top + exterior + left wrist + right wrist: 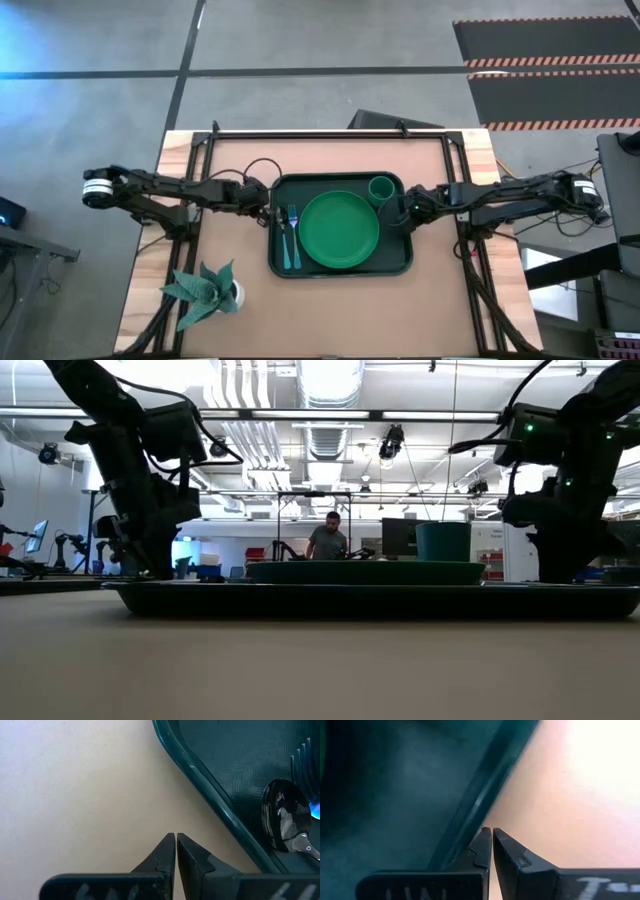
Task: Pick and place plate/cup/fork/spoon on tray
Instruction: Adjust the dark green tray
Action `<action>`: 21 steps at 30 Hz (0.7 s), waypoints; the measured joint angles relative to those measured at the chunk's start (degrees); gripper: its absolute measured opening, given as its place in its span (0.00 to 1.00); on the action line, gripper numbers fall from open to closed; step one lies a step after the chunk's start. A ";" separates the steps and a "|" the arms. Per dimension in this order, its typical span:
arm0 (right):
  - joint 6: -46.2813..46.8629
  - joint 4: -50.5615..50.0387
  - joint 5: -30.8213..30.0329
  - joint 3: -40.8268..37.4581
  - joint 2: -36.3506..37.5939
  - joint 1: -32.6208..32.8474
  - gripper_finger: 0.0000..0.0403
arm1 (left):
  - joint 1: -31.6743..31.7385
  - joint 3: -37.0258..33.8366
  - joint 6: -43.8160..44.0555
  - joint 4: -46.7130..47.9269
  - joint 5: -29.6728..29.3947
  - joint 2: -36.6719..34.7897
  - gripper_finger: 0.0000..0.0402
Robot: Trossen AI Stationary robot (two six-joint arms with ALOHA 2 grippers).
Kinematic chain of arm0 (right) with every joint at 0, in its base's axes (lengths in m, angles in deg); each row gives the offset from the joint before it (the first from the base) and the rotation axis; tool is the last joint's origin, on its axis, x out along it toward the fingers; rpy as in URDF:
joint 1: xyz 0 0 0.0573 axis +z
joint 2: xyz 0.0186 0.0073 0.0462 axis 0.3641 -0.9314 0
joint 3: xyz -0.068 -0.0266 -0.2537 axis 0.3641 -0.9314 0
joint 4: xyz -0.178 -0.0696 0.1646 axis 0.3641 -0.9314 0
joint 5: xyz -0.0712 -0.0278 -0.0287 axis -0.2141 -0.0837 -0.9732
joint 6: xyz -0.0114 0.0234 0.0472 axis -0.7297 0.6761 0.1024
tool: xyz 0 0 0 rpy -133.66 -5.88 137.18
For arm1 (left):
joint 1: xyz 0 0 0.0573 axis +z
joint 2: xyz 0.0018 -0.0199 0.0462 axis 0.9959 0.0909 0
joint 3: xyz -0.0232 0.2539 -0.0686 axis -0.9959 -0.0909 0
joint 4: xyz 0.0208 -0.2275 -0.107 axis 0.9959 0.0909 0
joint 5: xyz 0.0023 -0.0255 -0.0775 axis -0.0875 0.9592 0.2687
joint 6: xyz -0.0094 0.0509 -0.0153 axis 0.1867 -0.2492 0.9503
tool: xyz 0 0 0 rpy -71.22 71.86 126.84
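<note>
Green plate (340, 230), cup (381, 188) on tray (395, 262); both arms' fingers together, empty.

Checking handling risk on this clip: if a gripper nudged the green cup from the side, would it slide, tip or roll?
The cup stands upright in a corner of the tray, beside the plate. It looks like thin plastic, so probably light and likelier to slide than resist. Taller than the plate, it might tip; once on its side, its round wall would likely roll.
</note>
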 joint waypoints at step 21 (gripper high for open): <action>2.67 6.56 0.44 0.00 -3.92 0.58 0.02 | -0.01 0.00 -0.01 0.03 0.00 0.00 0.00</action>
